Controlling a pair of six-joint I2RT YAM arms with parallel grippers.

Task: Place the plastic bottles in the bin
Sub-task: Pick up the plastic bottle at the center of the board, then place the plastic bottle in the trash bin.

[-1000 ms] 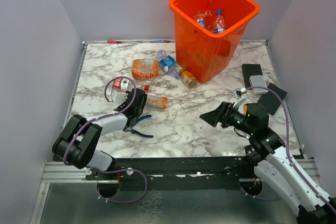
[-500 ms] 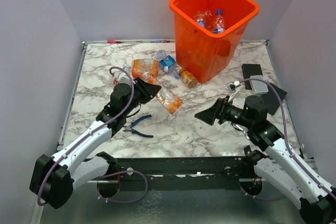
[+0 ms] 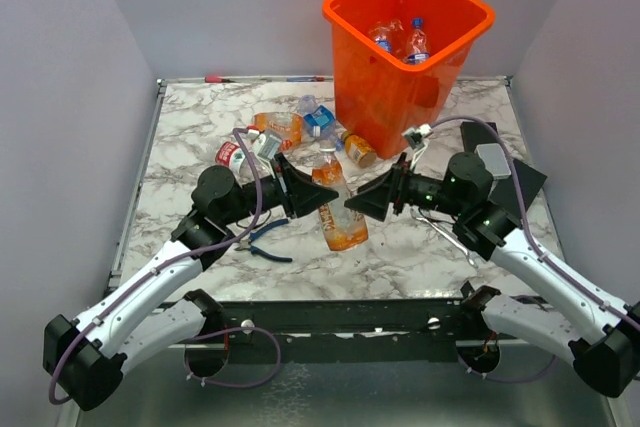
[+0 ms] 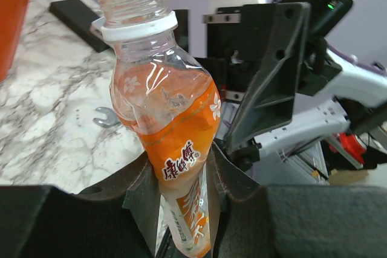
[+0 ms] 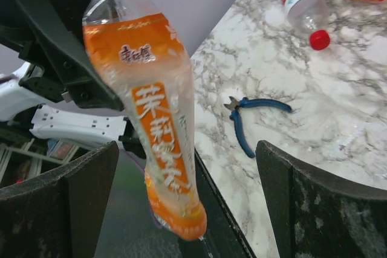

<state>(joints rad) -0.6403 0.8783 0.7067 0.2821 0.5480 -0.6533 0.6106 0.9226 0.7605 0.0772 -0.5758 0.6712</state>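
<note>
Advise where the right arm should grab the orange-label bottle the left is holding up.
Probably the lower label half of the orange-label bottle, near its base. The left gripper clamps it higher, by the logo, so that stretch hangs free. Come in level from the robot's right, opposite the left gripper; the right gripper has its jaws open either side of it.

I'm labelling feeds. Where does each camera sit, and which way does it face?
Top external: above, behind the bases, looking down on table, orange bin, left arm, right arm.
Left wrist: on the left claw, shut on the orange-label bottle, facing the right arm.
Right wrist: behind the open right claw, facing that bottle; pliers beyond.
Shared: the bottle.
</note>
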